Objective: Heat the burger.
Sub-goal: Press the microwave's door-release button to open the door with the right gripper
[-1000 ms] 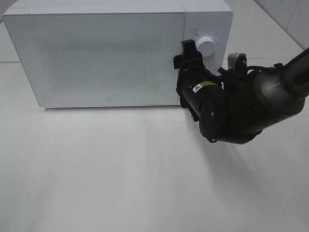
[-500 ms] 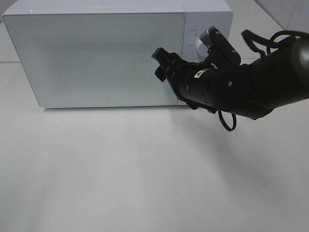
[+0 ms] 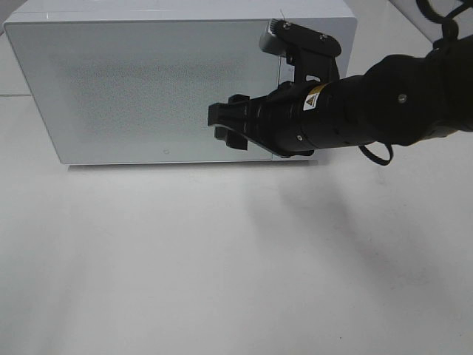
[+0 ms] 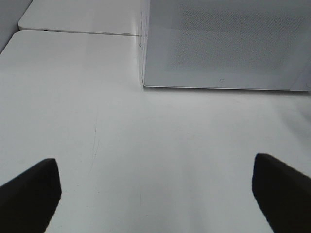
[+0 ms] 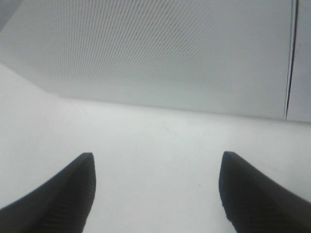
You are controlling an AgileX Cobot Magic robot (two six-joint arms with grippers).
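The burger is out of view. A white microwave (image 3: pixel 148 81) stands at the back of the table with its door shut. My right gripper (image 3: pixel 222 126) is open and empty. It hangs in front of the lower right part of the door and points left. In the right wrist view its two dark fingers (image 5: pixel 63 194) are spread apart, with the door (image 5: pixel 170 48) just ahead. My left gripper (image 4: pixel 155 194) is open and empty over bare table, well short of the microwave (image 4: pixel 233 43). It does not show in the exterior view.
My right arm (image 3: pixel 384 103) covers the microwave's control panel and dial. The white table (image 3: pixel 185 259) stretches in front of the microwave. A seam to a second white table (image 4: pixel 73 22) runs behind the microwave's left side.
My right arm has swung left, from the dial on the control panel across to the door front. The gripper now points left. The microwave door stays shut.
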